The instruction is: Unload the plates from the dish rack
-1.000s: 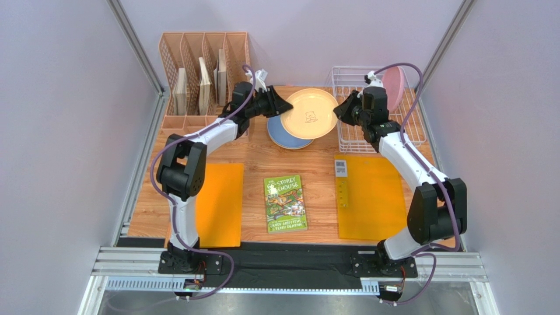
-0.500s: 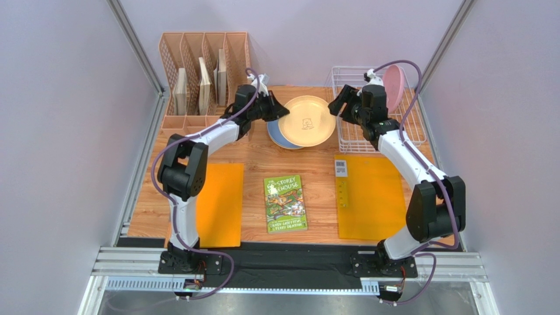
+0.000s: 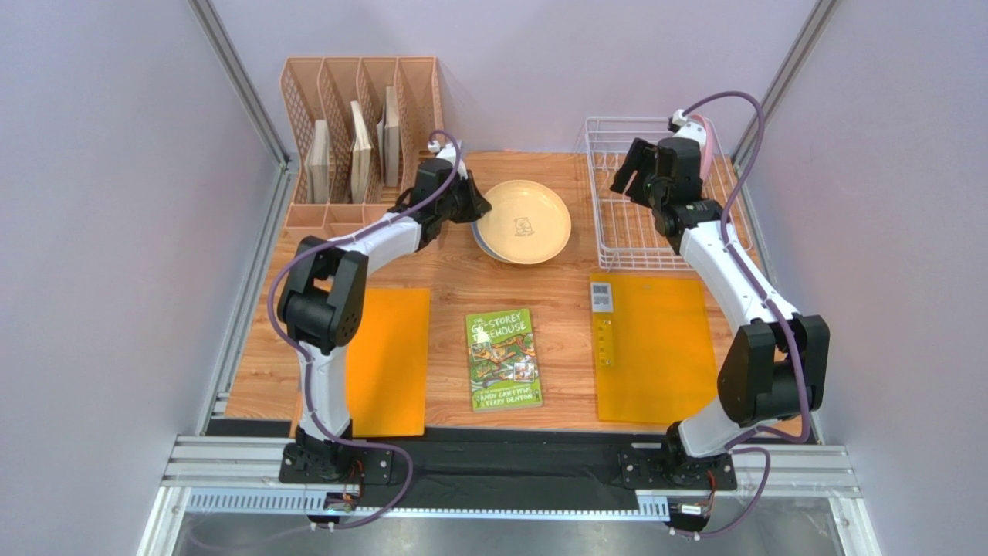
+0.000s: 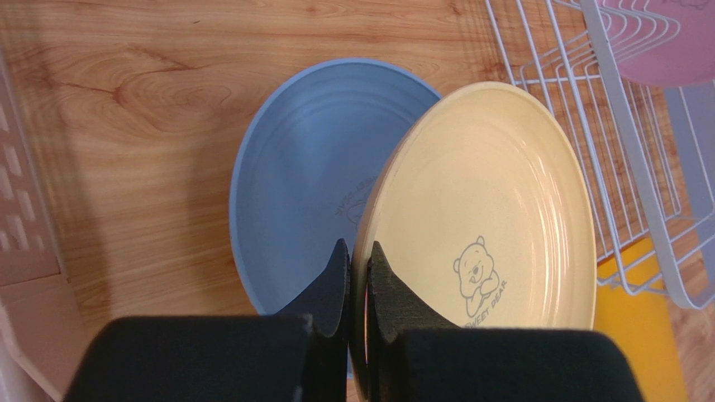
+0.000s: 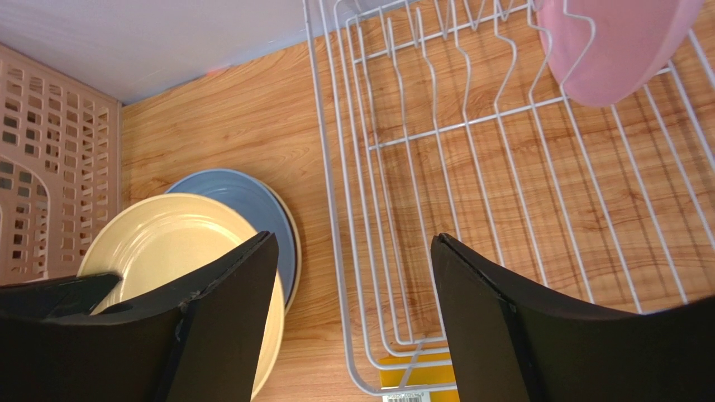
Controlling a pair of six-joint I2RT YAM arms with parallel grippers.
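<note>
Leaning a little to one side in the left wrist view, the pale yellow round plate with a small bear print (image 4: 487, 226) is outside the white wire dish rack (image 3: 632, 238). It lies over the light blue round plate (image 4: 302, 184), which rests on another pale yellow plate. The left tool (image 4: 357, 260) is clamped on the near rim of the yellow plate. I judge that if it lets go before the plate sits level, the plate may drop, knock the blue one, or slide off it toward the rack. The pink round plate (image 5: 617, 46) stands on its edge in the far right corner of the rack, so one plate is left to unload. The right tool (image 5: 352, 243) hangs above the rack with its black fingers wide apart and nothing between them. When it reaches for the pink plate, a finger could probably catch a thin wire and drag the whole rack. A grip taken only on the rim could also slip, and then the plate may roll along the bars or fall on the stack beside.
</note>
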